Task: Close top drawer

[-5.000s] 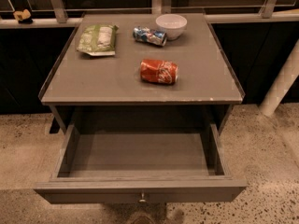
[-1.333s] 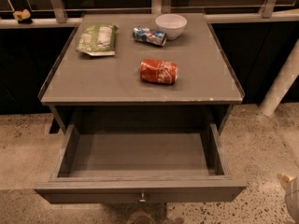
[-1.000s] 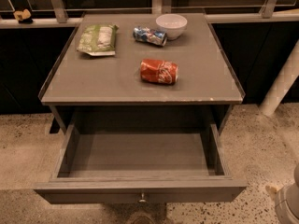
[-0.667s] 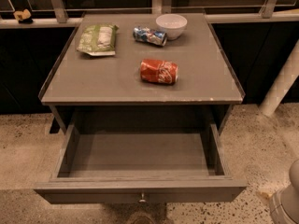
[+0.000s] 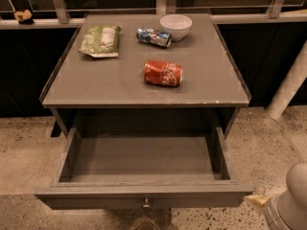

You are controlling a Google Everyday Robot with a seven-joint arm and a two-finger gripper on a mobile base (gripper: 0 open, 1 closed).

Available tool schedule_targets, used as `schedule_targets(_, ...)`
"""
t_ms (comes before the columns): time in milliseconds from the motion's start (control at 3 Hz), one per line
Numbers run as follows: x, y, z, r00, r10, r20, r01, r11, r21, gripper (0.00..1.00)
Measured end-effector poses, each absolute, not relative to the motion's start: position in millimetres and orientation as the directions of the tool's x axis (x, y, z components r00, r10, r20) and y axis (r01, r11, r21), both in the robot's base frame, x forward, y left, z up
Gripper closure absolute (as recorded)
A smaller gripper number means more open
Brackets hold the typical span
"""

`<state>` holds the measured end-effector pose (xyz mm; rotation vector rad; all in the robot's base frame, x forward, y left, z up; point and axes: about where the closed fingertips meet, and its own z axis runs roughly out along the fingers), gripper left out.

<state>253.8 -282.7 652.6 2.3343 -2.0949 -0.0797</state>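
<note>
The top drawer [image 5: 144,194] of the grey cabinet is pulled far out toward me. Its flat front faces me at the bottom of the view, with a small round metal knob [image 5: 147,204] at its centre. The inside of the drawer [image 5: 144,157] is bare. My gripper [image 5: 278,206] shows as a pale rounded shape in the bottom right corner. It is just right of the drawer front's right end and apart from it. The lower drawers are out of view.
On the cabinet top [image 5: 105,83] lie a red can [image 5: 163,73], a blue can [image 5: 153,36], a white bowl [image 5: 176,26] and a green bag [image 5: 100,40]. A white post [image 5: 288,85] stands to the right. Speckled floor surrounds the cabinet.
My gripper has come into view at the bottom right and moved down and slightly left toward the drawer front. The drawer has not moved.
</note>
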Motion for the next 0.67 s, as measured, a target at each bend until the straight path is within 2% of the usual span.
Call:
schedule_targets(333,256.2,-279.0,663.4,0.170,-0.985,-0.018,-0.985,-0.170,0.018,0.00)
schedule_targets(667,274.2,-283.0,658.1,0.165,-0.986,-0.011,-0.984,-0.165,0.064,0.00)
